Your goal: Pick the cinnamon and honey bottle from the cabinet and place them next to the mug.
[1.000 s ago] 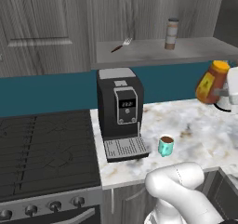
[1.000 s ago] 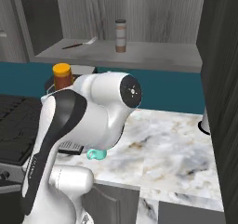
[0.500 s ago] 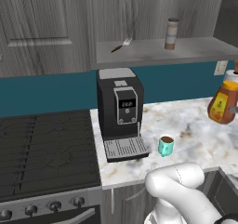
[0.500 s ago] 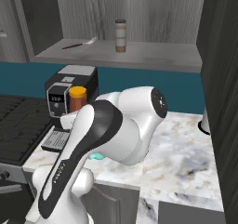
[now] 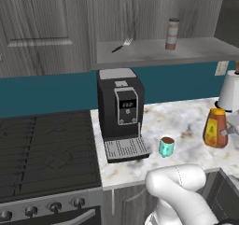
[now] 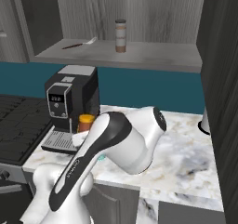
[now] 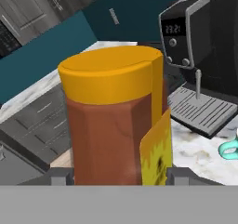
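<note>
The honey bottle [image 5: 215, 127], orange-amber with a yellow cap, stands upright low at the marble counter [image 5: 186, 119], to the right of the teal mug [image 5: 166, 146] and apart from it. Whether its base touches the counter I cannot tell. My gripper [image 5: 228, 131] is shut on it from the right. In the hand view the honey bottle [image 7: 114, 121] sits between the fingers of the gripper [image 7: 118, 176], with the mug's handle [image 7: 230, 149] at the right edge. The cinnamon [image 5: 172, 33] stands on the cabinet's open shelf [image 5: 154, 51]. From the right, the cinnamon [image 6: 120, 36] and the honey bottle's cap [image 6: 85, 121] show above my arm.
A black coffee machine [image 5: 120, 112] stands left of the mug, with the stove [image 5: 46, 149] beyond it. A fork [image 5: 122, 45] lies on the shelf. A white appliance [image 5: 231, 91] stands at the back right of the counter.
The gripper has carried the honey bottle down from mid-air at the right to counter level beside the mug. The arm has swung lower and forward.
</note>
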You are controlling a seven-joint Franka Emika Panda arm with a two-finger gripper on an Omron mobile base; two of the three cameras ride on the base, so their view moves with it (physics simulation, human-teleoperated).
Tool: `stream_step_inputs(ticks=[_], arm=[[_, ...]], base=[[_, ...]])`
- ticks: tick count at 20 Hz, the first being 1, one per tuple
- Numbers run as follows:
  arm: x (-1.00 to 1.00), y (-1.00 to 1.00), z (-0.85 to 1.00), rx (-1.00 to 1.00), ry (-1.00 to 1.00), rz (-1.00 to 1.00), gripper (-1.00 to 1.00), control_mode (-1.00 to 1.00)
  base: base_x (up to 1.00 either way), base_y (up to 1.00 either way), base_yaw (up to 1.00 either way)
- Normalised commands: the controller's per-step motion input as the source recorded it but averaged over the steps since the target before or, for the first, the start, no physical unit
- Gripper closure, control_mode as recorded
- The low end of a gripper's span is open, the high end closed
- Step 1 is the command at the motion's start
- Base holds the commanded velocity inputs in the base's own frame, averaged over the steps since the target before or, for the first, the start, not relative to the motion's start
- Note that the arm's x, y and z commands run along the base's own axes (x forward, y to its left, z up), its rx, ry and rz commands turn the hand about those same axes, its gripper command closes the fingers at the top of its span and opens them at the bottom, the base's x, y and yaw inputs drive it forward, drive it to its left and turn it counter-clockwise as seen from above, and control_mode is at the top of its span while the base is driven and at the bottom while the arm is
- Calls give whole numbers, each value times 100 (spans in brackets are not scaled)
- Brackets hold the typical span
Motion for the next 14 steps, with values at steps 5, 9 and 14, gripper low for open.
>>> stream_step_inputs(ticks=[5, 9, 14], arm=[[21, -16, -76, 0, 6, 0, 100, -100], [47, -15, -30, 0, 5, 0, 100, -100], [76, -32, 0, 0, 10, 0, 100, -100]], base=[[0, 0, 0], [0, 0, 0], [0, 0, 0]])
